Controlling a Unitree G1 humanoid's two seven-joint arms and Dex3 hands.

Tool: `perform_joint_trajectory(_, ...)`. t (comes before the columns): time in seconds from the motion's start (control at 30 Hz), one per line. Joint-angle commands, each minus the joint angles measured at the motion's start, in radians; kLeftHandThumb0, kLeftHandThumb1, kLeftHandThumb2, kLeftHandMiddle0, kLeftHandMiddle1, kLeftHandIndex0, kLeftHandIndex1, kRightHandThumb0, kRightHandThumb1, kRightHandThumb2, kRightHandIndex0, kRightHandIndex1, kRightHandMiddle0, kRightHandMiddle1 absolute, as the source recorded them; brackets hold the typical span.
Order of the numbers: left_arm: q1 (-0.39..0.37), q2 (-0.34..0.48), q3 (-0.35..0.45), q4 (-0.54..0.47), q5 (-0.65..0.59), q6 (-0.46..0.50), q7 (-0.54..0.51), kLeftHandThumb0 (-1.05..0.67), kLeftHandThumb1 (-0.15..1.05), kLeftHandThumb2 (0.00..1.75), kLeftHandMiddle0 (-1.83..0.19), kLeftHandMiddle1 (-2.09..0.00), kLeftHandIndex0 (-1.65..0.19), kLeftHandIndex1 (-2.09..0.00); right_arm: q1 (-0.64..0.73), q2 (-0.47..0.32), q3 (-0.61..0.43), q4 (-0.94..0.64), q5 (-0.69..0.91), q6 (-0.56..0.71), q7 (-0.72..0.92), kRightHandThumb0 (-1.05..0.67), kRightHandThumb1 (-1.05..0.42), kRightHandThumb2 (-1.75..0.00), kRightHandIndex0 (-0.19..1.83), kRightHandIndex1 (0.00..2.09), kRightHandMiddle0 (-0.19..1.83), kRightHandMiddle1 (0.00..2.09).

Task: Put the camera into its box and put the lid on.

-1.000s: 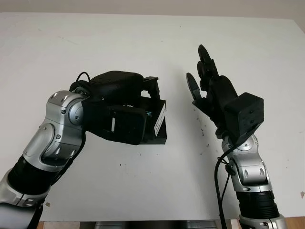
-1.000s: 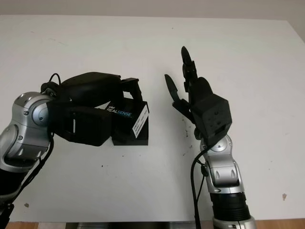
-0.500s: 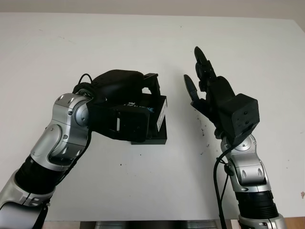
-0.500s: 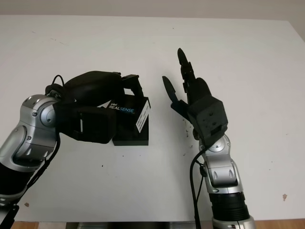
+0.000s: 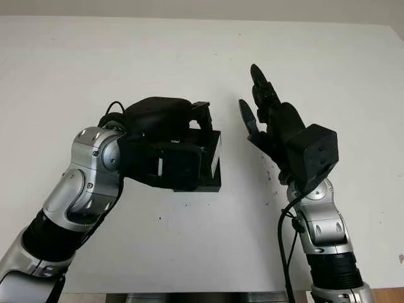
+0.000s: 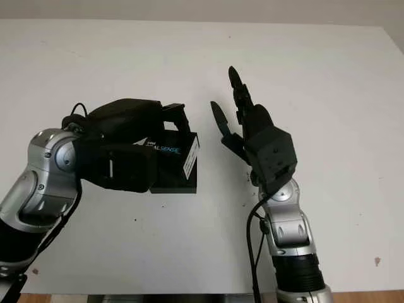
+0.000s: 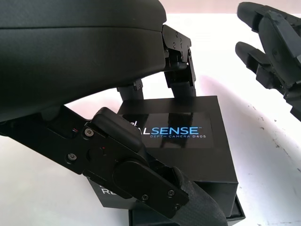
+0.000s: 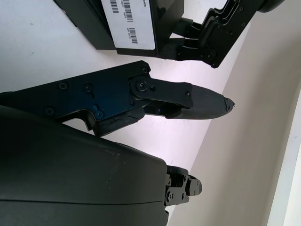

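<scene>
1. Gripping the lid (image 7: 181, 134) from the side, my left hand (image 5: 170, 136) sits over the middle of the white table (image 5: 189, 50); its fingers (image 7: 178, 63) curl down the lid's far edge while the thumb presses the near side.
2. I read "REALSENSE depth camera D405" on the lid's black top in the left wrist view, and a white barcode label on its end face (image 8: 129, 23) in the right wrist view.
3. I see the lid tilted, with the labelled end raised, sitting over the black box (image 5: 205, 183), whose base edge sticks out below it on the table.
4. I cannot tell whether the lid is fully seated on the box; it looks skewed against the base.
5. I cannot see the camera itself, so I cannot say whether it lies inside.
6. My right hand (image 5: 271, 120) is open and holds nothing; it is raised above the table just beside the labelled end of the lid, palm turned toward it, apart from it.
7. I see small dark specks on the table below the right hand (image 5: 273, 173).
</scene>
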Motion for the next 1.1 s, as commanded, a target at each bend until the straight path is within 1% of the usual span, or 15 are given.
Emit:
perform_joint_trajectory(0.0, 0.031, -0.011, -0.005, -0.03, -0.044, -0.032, -0.008, -0.25, 1.04, 0.06, -0.75, -2.09, -0.28, -2.08, 0.001, -0.001, -0.008, 0.001, 0.004, -0.005, -0.002, -0.77, -1.05, -0.54, -0.05, 0.05, -0.02, 0.06)
perform_joint_trajectory(0.1, 0.043, 0.007, 0.01, -0.019, -0.084, -0.089, 0.006, -0.27, 1.05, 0.06, -0.76, -2.09, -0.31, -2.09, -0.001, -0.002, -0.01, 0.004, 0.007, 0.001, 0.001, -0.78, -1.05, -0.54, -0.05, 0.05, -0.02, 0.06)
perform_joint_trajectory(0.13, 0.048, 0.012, 0.011, -0.017, -0.088, -0.098, 0.008, -0.25, 1.05, 0.07, -0.79, -2.09, -0.37, -2.09, 0.0, -0.002, -0.011, 0.004, 0.008, 0.002, 0.001, -0.77, -1.05, -0.54, -0.06, 0.05, -0.02, 0.06)
perform_joint_trajectory(0.2, 0.05, 0.021, 0.003, -0.021, -0.076, -0.086, 0.0, -0.24, 1.05, 0.08, -0.79, -2.09, -0.4, -2.09, 0.001, -0.004, -0.011, 0.003, 0.006, 0.002, 0.001, -0.77, -1.05, -0.54, -0.05, 0.05, -0.02, 0.06)
perform_joint_trajectory(0.3, 0.042, 0.015, -0.01, -0.035, -0.054, -0.028, -0.03, -0.25, 1.05, 0.08, -0.75, -2.09, -0.37, -2.09, 0.003, -0.002, -0.016, 0.002, 0.015, -0.003, 0.005, -0.77, -1.05, -0.53, -0.05, 0.05, -0.01, 0.06)
perform_joint_trajectory(0.43, 0.032, -0.003, -0.028, -0.057, -0.019, 0.075, -0.067, -0.25, 1.05, 0.1, -0.82, -2.09, -0.35, -2.09, 0.001, -0.007, -0.012, 0.003, 0.007, -0.007, 0.003, -0.75, -1.05, -0.53, -0.04, 0.06, -0.01, 0.06)
perform_joint_trajectory(0.47, 0.029, -0.006, -0.034, -0.062, -0.01, 0.099, -0.076, -0.25, 1.05, 0.1, -0.81, -2.09, -0.25, -2.09, 0.0, -0.007, -0.011, 0.002, 0.006, -0.005, 0.003, -0.75, -1.05, -0.53, -0.04, 0.06, -0.01, 0.06)
perform_joint_trajectory(0.5, 0.023, -0.009, -0.043, -0.067, 0.004, 0.128, -0.091, -0.25, 1.05, 0.1, -0.81, -2.09, -0.22, -2.09, -0.003, -0.007, -0.011, 0.005, 0.004, -0.003, 0.002, -0.75, -1.05, -0.53, -0.04, 0.06, -0.01, 0.06)
perform_joint_trajectory(0.6, 0.013, -0.015, -0.065, -0.072, 0.031, 0.171, -0.11, -0.24, 1.05, 0.09, -0.77, -2.09, -0.19, -2.09, -0.01, -0.005, -0.01, 0.014, 0.001, -0.006, 0.002, -0.75, -1.05, -0.53, -0.04, 0.06, -0.01, 0.06)
perform_joint_trajectory(0.67, 0.023, -0.02, -0.063, -0.062, 0.021, 0.148, -0.087, -0.24, 1.05, 0.08, -0.83, -2.09, -0.3, -2.09, -0.015, -0.003, -0.008, 0.02, 0.002, -0.006, 0.004, -0.76, -1.05, -0.53, -0.04, 0.05, -0.01, 0.06)
perform_joint_trajectory(0.73, 0.038, -0.016, -0.057, -0.044, 0.0, 0.096, -0.056, -0.24, 1.05, 0.08, -0.89, -2.09, -0.36, -2.09, -0.019, 0.002, -0.01, 0.028, 0.015, -0.011, 0.011, -0.75, -1.05, -0.53, -0.06, 0.05, -0.02, 0.05)
perform_joint_trajectory(0.77, 0.045, -0.012, -0.055, -0.036, -0.008, 0.07, -0.043, -0.24, 1.04, 0.07, -0.92, -2.09, -0.38, -2.09, -0.019, 0.003, -0.01, 0.032, 0.017, -0.014, 0.013, -0.75, -1.05, -0.53, -0.06, 0.05, -0.03, 0.05)
perform_joint_trajectory(0.83, 0.051, -0.008, -0.057, -0.024, -0.011, 0.048, -0.033, -0.25, 1.04, 0.07, -0.93, -2.09, -0.34, -2.09, -0.018, 0.001, -0.009, 0.036, 0.015, -0.019, 0.01, -0.75, -1.05, -0.53, -0.06, 0.05, -0.02, 0.05)
perform_joint_trajectory(0.93, 0.05, -0.011, -0.064, -0.02, 0.0, 0.055, -0.037, -0.25, 1.05, 0.09, -0.93, -2.09, -0.34, -2.09, -0.014, -0.003, -0.009, 0.037, 0.009, -0.024, 0.006, -0.74, -1.05, -0.54, -0.05, 0.05, -0.01, 0.06)
perform_joint_trajectory(1.07, 0.028, -0.024, -0.082, -0.023, 0.022, 0.12, -0.083, -0.27, 1.04, 0.07, -0.84, -2.09, -0.24, -2.04, -0.012, -0.001, -0.011, 0.034, 0.011, -0.018, 0.003, -0.76, -1.05, -0.53, -0.05, 0.05, -0.01, 0.06)
